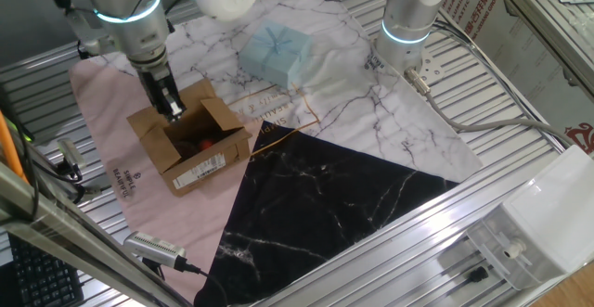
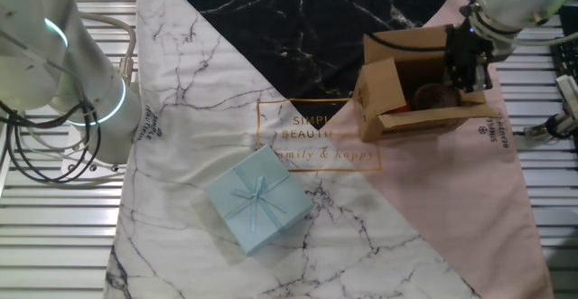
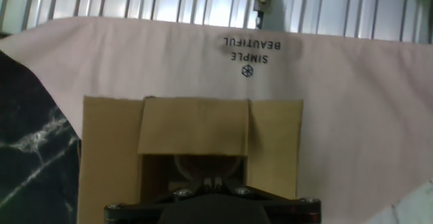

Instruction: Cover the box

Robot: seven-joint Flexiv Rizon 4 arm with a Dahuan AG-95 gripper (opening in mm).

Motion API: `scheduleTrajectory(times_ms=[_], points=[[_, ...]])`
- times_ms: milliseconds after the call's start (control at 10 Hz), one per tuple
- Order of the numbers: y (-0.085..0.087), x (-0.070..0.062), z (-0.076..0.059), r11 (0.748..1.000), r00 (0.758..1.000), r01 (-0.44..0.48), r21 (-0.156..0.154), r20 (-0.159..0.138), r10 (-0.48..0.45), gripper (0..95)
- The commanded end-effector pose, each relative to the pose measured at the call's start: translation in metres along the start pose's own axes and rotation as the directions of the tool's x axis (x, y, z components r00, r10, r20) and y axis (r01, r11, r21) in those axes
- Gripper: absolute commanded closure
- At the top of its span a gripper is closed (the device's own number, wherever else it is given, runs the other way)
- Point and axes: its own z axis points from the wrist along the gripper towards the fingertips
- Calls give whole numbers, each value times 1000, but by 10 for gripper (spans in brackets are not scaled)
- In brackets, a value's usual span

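Four flaps on the small brown cardboard carton with a white printed label on one long side [image 1: 192,140], and from one fixed view they stand or splay outward, so the box is open at the top; it sits on the pale pink part of the printed marble-pattern cloth [image 1: 102,94], at the left of that view, with the black marbled patch just to its right; something dark and reddish lies inside, too small to name; the black two-finger gripper [image 1: 172,108] hangs right over the far rim of the carton, fingertips down near the flap edge; whether the fingers are parted or closed on anything I cannot tell, since the hand view shows only the dark body of the hand at the bottom edge; my read on handling: thin card, light, likely to slide on the cloth if pushed low, so contact belongs high on a flap, near its free edge, folding it about the crease; the flaps look stiff enough to push yet easy to dent; the pale blue ribboned gift box [image 1: 276,49] sits well apart, farther right, no part of this job.
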Motion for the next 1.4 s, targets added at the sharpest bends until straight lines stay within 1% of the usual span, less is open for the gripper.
scheduleTrajectory(times_ms=[100,300,500,600,900,1000,1300,1400], points=[[0,2,1,1000,1000,-27,6,7,27,950],[-2,9,1,999,999,-43,10,15,42,950],[-2,10,1,999,999,-40,11,12,40,950],[-2,11,1,1000,1000,-25,13,4,25,950],[-3,15,-2,1000,1000,13,12,-9,-13,950],[-3,16,-2,1000,1000,12,10,-20,-12,950],[-4,17,-3,1000,999,24,4,-24,-24,950],[-4,17,-3,1000,999,31,6,-30,-31,950]])
